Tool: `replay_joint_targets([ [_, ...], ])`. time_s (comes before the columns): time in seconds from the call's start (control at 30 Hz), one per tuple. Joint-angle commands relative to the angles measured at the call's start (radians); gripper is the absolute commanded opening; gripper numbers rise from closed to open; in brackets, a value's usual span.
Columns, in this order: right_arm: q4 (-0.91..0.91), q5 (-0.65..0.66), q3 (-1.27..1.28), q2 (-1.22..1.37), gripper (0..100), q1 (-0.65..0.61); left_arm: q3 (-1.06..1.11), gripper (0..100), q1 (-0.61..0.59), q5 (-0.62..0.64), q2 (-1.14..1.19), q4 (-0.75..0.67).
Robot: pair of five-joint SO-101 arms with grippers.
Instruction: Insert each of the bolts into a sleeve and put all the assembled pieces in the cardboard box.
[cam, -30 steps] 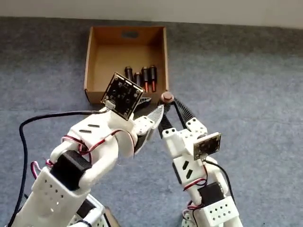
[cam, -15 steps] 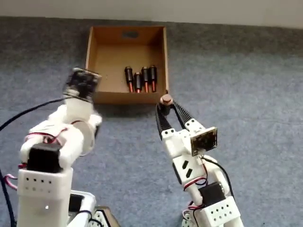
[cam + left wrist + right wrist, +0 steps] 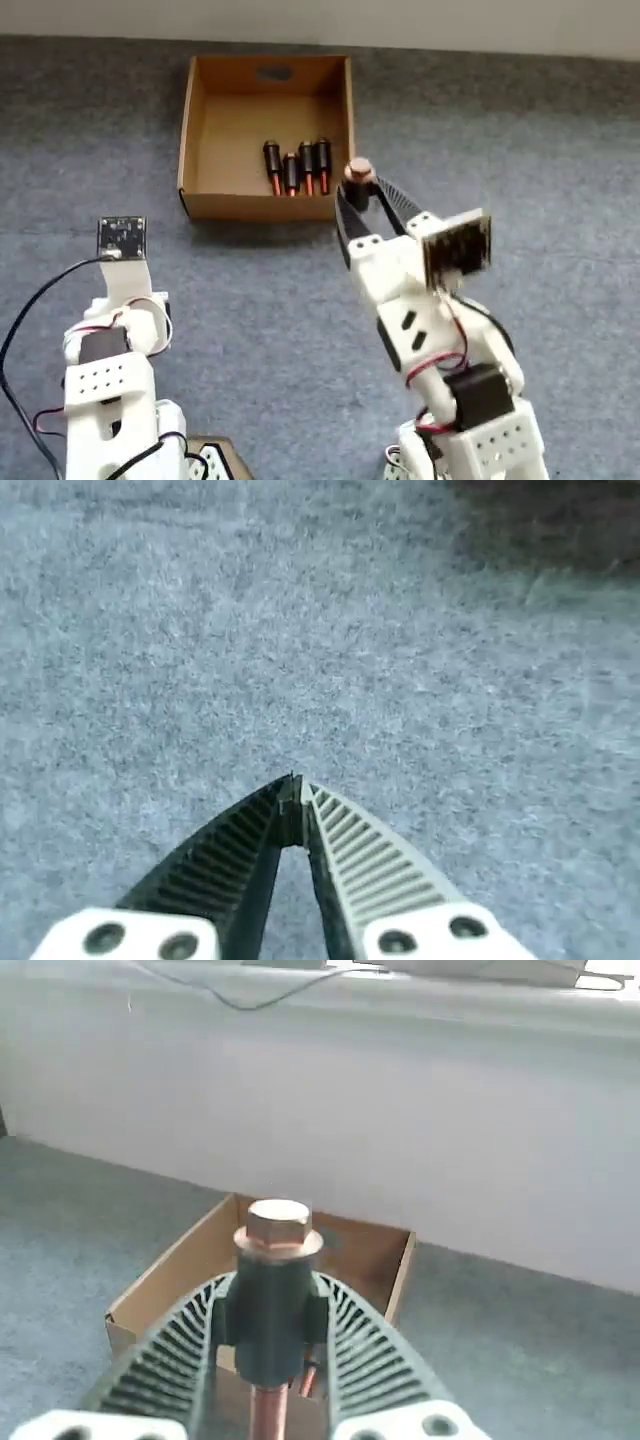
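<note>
Grey carpet (image 3: 560, 150) covers the table, and a pale wall (image 3: 400, 1110) rises behind the far side of the cardboard box (image 3: 188, 130). The open box holds four assembled pieces (image 3: 297, 167), lying side by side near its front wall, toward its right side, with dark sleeves and orange shanks. The right gripper (image 3: 358, 186) sits at the box's right wall, close to the front corner, its jaws pinching a dark sleeve (image 3: 268, 1315) with a copper bolt (image 3: 277, 1228) through it. The hexagonal head stands above the sleeve and the piece is upright. The bolt's shank is cut off at the frame edge in the right wrist view, and from above the head and the dark sleeve show between the fingers. Whether the piece hangs over the inside of the box or just outside the wall cannot be told. The left arm (image 3: 110, 340) stands well apart from the box, in front of its left corner. From above, its camera board (image 3: 122, 238) hides the fingers. The left gripper (image 3: 297, 792) points at bare carpet, jaws pressed together with nothing between them. A dark patch (image 3: 560, 520) beyond it is too blurred to identify.
</note>
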Motion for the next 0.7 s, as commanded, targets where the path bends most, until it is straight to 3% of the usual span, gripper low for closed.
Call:
replay_joint_targets([
  [0.0, 0.067, -0.098, -0.271, 0.278, 0.6, -0.005, 0.025, 1, 0.019, 0.003, -0.008, -0.034],
  [0.13, 0.102, -0.287, -0.458, 0.555, 0.6, -0.024, 0.062, 1, 0.105, -0.002, -0.015, -0.034],
  [0.47, 0.101, -0.290, -1.024, 1.256, 0.6, -0.148, 0.068, 1, 0.105, -0.005, -0.015, -0.034],
  [0.67, 0.104, -0.292, -1.423, 1.699, 0.6, -0.151, 0.070, 1, 0.105, -0.005, -0.015, -0.034],
])
